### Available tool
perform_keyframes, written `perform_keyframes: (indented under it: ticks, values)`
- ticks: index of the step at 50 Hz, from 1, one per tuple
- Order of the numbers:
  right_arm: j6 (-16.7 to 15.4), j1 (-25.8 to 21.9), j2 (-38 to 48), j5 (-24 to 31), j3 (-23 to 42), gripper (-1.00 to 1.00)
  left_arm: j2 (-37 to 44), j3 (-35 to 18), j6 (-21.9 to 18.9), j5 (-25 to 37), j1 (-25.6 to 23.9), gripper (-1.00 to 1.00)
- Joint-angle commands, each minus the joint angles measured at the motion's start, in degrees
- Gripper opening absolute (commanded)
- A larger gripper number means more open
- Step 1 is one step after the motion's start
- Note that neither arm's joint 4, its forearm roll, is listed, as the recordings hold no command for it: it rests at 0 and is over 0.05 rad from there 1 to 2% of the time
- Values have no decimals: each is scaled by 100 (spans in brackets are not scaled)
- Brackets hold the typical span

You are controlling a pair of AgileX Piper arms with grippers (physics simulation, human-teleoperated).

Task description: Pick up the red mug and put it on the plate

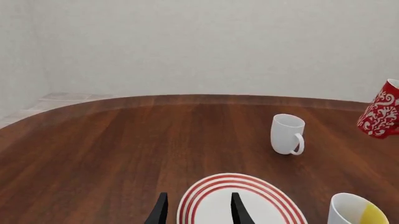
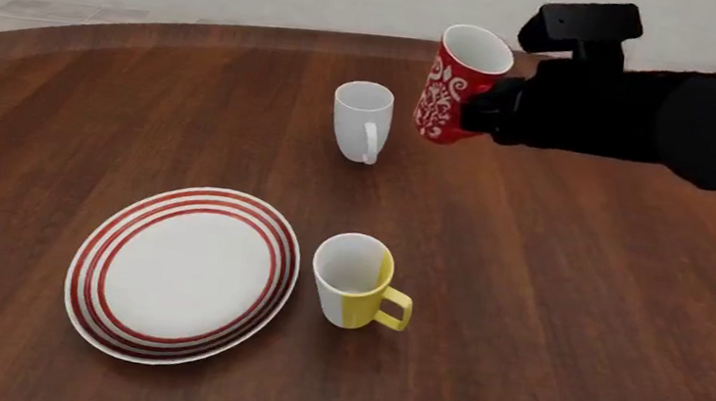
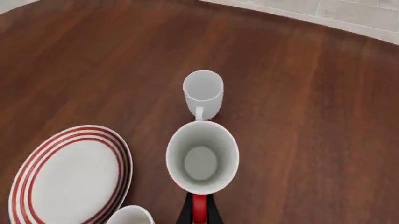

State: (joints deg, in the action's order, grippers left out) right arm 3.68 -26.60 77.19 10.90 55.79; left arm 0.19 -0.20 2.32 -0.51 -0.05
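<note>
Pinching red mug (image 2: 456, 84) handle, right jaws | left jaws spread | plate (image 1: 215, 198) cut off

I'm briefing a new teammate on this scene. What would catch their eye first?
The red mug, tilted in the air and held by its handle in the right claw, to the right of the plain white mug. Nearer the camera, the red-ringed plate lies bare, with a yellow-and-white mug close beside it.

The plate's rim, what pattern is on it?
Concentric red rings on white plate; front view.
</note>
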Motion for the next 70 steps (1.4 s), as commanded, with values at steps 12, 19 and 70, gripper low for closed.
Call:
perform_keyframes:
  ticks: [12, 19, 70]
  values:
    - [-181, -762, 159, 327, 706, -100, -9, 6, -10, -17, -7, 100]
    - [-284, -1006, 240, 427, 905, -100, -9, 3, -18, -14, -6, 100]
    - [-544, -2403, 1248, 643, 1612, -100, -6, 3, -3, -14, 0, 100]
